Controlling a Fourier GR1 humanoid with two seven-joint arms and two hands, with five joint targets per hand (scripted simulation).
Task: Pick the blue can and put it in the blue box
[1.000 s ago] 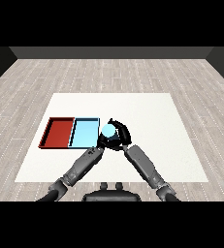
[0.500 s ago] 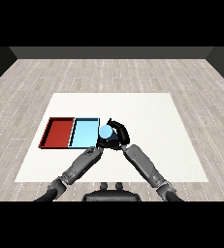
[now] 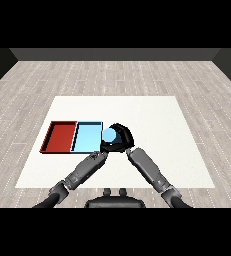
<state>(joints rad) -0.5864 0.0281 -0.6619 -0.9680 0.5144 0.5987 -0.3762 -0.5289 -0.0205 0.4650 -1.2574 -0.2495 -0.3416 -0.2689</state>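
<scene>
Both trays lie left of me, and my right hand (image 3: 119,141), fingers curled round the blue can (image 3: 109,134), hovers at the blue tray's (image 3: 87,136) right edge, with bare table (image 3: 157,120) rightward.

The left hand (image 3: 100,152) shows beside the right hand (image 3: 119,140).
</scene>
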